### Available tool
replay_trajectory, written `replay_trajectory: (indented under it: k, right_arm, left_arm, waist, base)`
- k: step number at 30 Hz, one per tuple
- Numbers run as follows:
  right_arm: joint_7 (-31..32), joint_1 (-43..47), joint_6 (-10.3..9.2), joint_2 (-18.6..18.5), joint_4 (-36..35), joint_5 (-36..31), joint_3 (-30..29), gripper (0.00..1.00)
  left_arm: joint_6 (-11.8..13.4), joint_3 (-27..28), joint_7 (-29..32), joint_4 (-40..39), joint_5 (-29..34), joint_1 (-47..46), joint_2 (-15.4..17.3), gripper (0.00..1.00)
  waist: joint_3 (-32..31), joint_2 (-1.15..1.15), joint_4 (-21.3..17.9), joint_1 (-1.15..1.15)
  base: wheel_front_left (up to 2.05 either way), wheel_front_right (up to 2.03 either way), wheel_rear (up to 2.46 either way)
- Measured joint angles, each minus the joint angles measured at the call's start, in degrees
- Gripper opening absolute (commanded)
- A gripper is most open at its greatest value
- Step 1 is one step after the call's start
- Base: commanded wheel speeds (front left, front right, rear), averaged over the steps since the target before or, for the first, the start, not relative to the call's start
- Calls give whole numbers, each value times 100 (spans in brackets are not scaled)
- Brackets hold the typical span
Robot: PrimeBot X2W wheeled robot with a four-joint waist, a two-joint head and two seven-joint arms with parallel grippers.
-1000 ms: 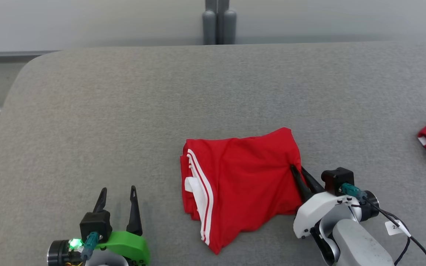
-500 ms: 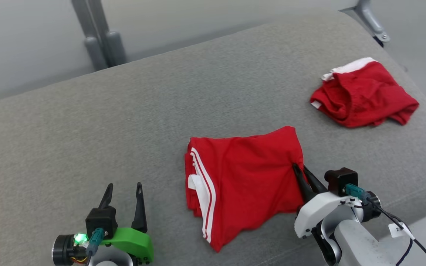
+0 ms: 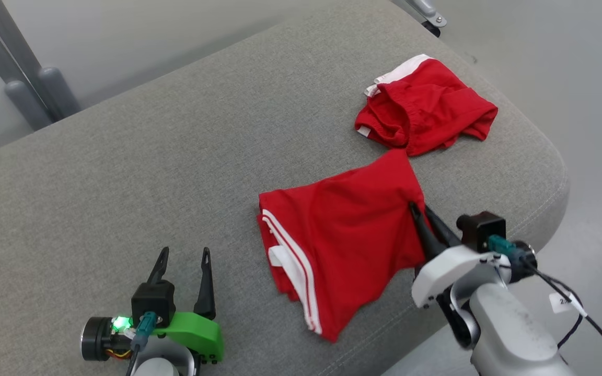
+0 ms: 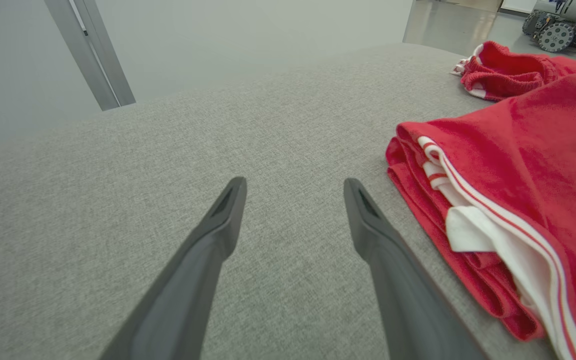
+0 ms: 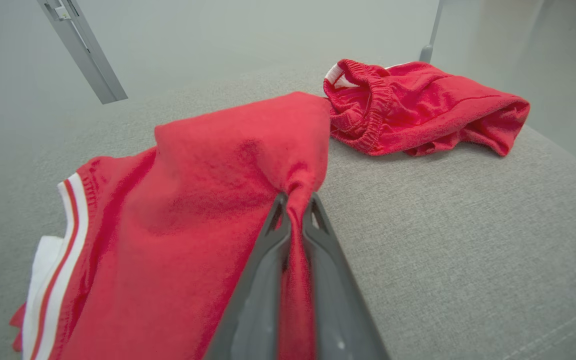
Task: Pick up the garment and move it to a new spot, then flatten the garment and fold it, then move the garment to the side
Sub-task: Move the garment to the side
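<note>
Pinches with the right gripper (image 3: 419, 210) a small tuck of red cloth at the right-hand edge of the garment (image 3: 348, 230), long dark fingers almost together with only the fabric between them. Shows plainest from the right wrist, where the cloth bunches into a ridge and runs down between the two fingers.

Grips at the edge and not the middle, probably so as to drag or lift the folded piece sideways without spilling its layers. Judged to be the last step, moving the garment aside.

Lies folded into a rough square on the tabletop (image 3: 123, 156), close to the near edge and right of the middle. Turns the white-striped hem (image 3: 290, 250) and a white tag (image 3: 278, 257) toward the left side, with one corner reaching almost to the near edge. Spreads away to the left and ahead of the closed fingertips, so nearly all of the cloth sits on the far side of the grip and would trail behind a pull to the right.

Points its far corner at a second red garment (image 3: 426, 104) heaped near the far right corner. Touching it or just short of it; cannot tell which. Worth minding, since a sideways move could catch that heap.

Holds the left gripper (image 3: 185, 253) out of it, fingers spread wide with nothing between them, over bare tabletop by the near edge, left of the striped hem and apart from it.
</note>
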Motion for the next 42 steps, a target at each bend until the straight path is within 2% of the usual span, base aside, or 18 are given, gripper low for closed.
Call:
replay_trajectory:
  k: [7,11,16,23,24,25,26,29,33,35,38,42]
  right_arm:
    - [0,-1132,-1,-31,186,-372,-428,0]
    - [0,-1800,-1,-232,572,-667,-834,0]
    - [0,-2401,-1,-770,1220,-1215,-1690,0]
    - [5,-2795,-1,-1555,1958,-2274,-3264,0]
    - [92,-2789,0,-1758,2039,-3000,-4411,40]
    - [93,-2775,0,-1773,2003,-3177,-4726,77]
    - [93,-2756,-1,-1767,1954,-3357,-4986,100]
    - [80,-2738,-1,-1639,1801,-3872,-5557,100]
    - [26,-2782,-1,-1469,1805,-4152,-5676,100]
    - [13,-2899,-1,-1332,1666,-4021,-5268,100]
    - [-1,-2941,0,-1018,1112,-3452,-4433,100]
    - [-1,-2340,-1,-626,235,-2632,-3428,100]
  left_arm:
    - [-69,58,0,23,183,-231,-1,100]
    - [-114,110,-1,26,311,-394,4,100]
    - [-166,153,0,15,411,-539,12,100]
    - [-191,215,0,-56,505,-642,20,100]
    - [-218,208,0,-74,530,-669,20,100]
    - [-216,211,0,-76,535,-670,20,100]
    - [-218,214,0,-77,536,-672,20,100]
    - [-218,236,0,-77,544,-672,20,100]
    - [-212,286,0,-79,543,-666,20,100]
    - [-186,327,0,-105,526,-656,19,100]
    - [-153,409,0,-153,501,-636,16,100]
    - [-102,531,0,-227,446,-586,14,100]
  waist:
    - [196,0,213,0]
    - [366,0,505,0]
    - [620,0,922,0]
    - [941,0,1471,0]
    - [1083,0,1727,0]
    - [1112,0,1784,0]
    - [1138,0,1836,0]
    - [1191,0,1955,0]
    - [1176,0,2029,0]
    - [1125,0,2037,0]
    - [1060,0,2047,0]
    - [959,0,2076,0]
  base:
    - [0,0,0]
    - [0,0,0]
    - [0,0,0]
    - [0,0,0]
    - [0,0,0]
    - [0,0,0]
    - [0,0,0]
    - [0,0,0]
    - [0,0,0]
    - [0,0,0]
    - [0,0,0]
    - [0,0,0]
